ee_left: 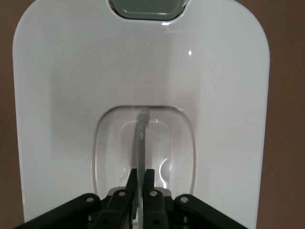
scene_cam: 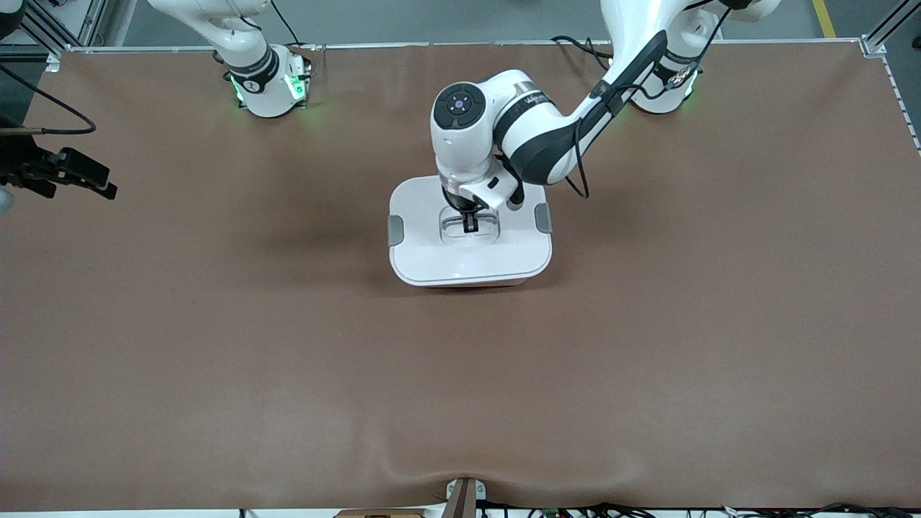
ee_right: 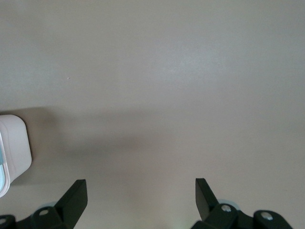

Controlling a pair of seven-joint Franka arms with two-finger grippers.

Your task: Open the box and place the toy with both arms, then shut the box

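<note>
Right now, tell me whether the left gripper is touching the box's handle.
Touching. The left wrist view shows the left gripper shut on the handle in the box lid's recess.

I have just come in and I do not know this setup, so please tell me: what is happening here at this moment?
The left gripper is down in the recessed top of the box at the middle of the table, shut on its thin handle. The white lid lies on the box, and a grey latch shows at its side. The right gripper hangs open over bare table toward the right arm's end, waiting. No toy is in view.
</note>
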